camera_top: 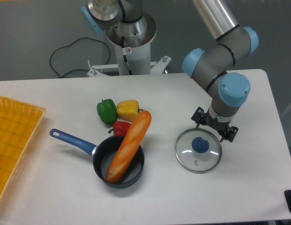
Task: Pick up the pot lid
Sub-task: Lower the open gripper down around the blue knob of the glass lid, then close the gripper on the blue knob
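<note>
The pot lid (198, 151) is round glass with a metal rim and a blue knob (200, 144). It lies flat on the white table, right of the pot. My gripper (214, 127) points straight down over the lid's far right edge, just behind the knob. Its black fingers (231, 133) splay out on both sides under the wrist, open with nothing between them. I cannot tell whether the fingertips touch the lid.
A dark pot (119, 165) with a blue handle (72, 139) holds a baguette (129, 145). Green (106, 111), yellow (128, 109) and red (119, 127) peppers sit behind it. A yellow tray (14, 136) lies at the left edge. The table's right edge (280, 126) is close.
</note>
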You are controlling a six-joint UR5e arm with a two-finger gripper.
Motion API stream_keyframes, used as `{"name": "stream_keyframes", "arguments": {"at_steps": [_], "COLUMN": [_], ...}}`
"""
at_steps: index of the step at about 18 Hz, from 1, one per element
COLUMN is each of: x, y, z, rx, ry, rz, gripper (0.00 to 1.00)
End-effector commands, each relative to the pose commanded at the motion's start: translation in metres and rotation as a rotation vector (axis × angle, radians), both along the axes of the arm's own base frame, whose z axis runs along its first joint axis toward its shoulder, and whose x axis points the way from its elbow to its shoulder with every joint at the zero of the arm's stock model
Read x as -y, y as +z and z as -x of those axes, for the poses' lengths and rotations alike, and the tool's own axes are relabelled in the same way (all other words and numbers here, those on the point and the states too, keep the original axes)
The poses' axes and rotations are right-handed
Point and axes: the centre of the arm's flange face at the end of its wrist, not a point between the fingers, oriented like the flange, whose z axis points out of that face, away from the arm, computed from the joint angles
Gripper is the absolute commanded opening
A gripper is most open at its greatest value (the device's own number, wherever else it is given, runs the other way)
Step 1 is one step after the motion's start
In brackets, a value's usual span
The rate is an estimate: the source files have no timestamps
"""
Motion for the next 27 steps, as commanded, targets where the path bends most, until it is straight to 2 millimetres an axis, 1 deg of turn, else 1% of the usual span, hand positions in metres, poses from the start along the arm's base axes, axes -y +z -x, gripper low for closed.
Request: {"name": "stream_keyframes", "arguments": {"at_steps": [2,4,7,9,10,16,18,25,26,27], "x": [-0.002,-0.008,-0.010,-0.018,-0.020,-0.028,-0.033,-0.038,-0.038,-0.038], "y": [-0.004,-0.009,-0.009,-0.013,-0.016,-0.021,-0.022,-0.028,-0.029,-0.029], "z": [-0.001,-0.005,-0.006,-0.008,-0.007,-0.007,-0.011,-0.014,-0.014,-0.014], "rx": [0.005,0.012,0.008,-0.003,-0.006,-0.009,-0.007,-0.003,-0.002,-0.002], "ry": [0.001,-0.003,0.009,0.015,0.027,0.037,0.028,0.034,0.034,0.034], "rz": [0.003,0.006,0.005,-0.001,-0.002,-0.003,-0.002,0.000,0.001,0.001], "gripper": [1.00,1.00,1.00,1.00,1.00,1.00,1.00,1.00,0.97,0.97]}}
